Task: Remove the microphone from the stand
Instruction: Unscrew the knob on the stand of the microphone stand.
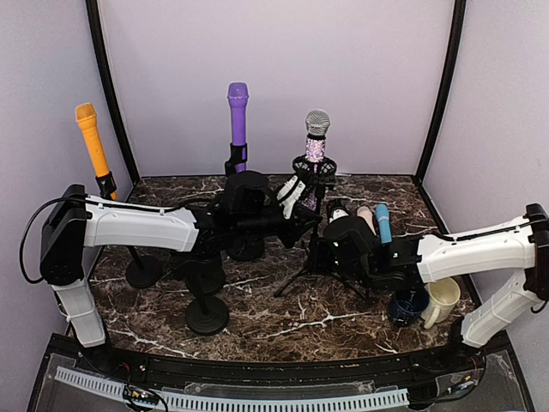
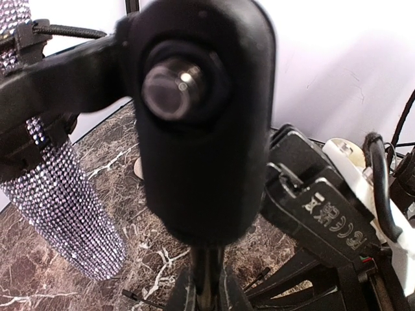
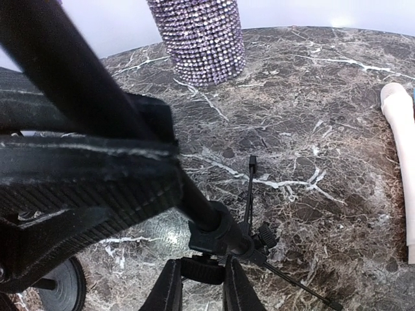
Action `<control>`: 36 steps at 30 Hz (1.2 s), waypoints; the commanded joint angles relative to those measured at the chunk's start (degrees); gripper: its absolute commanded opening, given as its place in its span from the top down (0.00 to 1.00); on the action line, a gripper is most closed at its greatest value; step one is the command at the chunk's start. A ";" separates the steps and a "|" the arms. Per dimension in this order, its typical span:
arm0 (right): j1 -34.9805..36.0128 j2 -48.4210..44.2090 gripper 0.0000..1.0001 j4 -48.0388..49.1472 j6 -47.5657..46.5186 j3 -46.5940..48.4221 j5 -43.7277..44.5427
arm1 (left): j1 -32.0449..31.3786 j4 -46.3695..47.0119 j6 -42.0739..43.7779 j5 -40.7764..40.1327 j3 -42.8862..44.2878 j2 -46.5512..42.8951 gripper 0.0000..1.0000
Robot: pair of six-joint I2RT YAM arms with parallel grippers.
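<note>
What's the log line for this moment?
left gripper: shut on mount | right gripper: shut on stand | mic: in mount, not yet removed

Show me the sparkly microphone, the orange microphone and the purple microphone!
sparkly microphone (image 1: 317, 123): top view, on its silver mesh head.
orange microphone (image 1: 92, 142): top view, on the middle of its handle.
purple microphone (image 1: 238, 116): top view, on its handle, just below the head.
</note>
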 commanded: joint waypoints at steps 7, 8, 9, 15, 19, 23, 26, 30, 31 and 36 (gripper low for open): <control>-0.32 -5.72 0.47 3.84 0.23 -4.65 -2.60 | -0.86 -1.62 -0.57 0.60 0.86 0.46 1.00; -0.74 -7.04 0.37 5.18 0.67 -5.95 -4.26 | -0.86 -1.61 -0.50 0.87 0.86 0.45 1.00; -1.45 -8.59 0.29 6.78 0.85 -7.55 -6.59 | -0.86 -1.56 -0.41 0.93 0.86 0.45 1.00; -7.82 -14.94 0.12 17.83 2.08 -16.70 -21.77 | -0.86 -1.43 0.55 1.45 0.20 0.45 1.00; -13.22 -16.72 0.09 23.70 6.34 -21.64 -30.90 | -0.86 -1.49 1.48 1.44 -0.60 0.41 1.00; -16.23 -16.04 0.12 30.16 8.97 -24.22 -38.39 | -0.86 -1.84 2.15 1.30 -1.41 0.45 1.00; -16.36 -13.86 0.16 32.18 9.44 -23.19 -41.83 | -0.86 -1.79 2.22 1.21 -1.78 0.45 1.00; -16.37 -10.37 0.25 34.38 11.05 -21.97 -43.72 | -0.86 -1.71 2.15 1.32 -1.91 0.54 1.00; -16.37 -9.54 0.27 34.91 11.54 -21.65 -43.80 | -0.86 -1.70 2.14 1.27 -1.83 0.54 1.00; -16.37 -5.96 0.39 38.68 13.63 -20.74 -44.11 | -0.86 -1.70 2.22 1.20 -1.73 0.43 1.00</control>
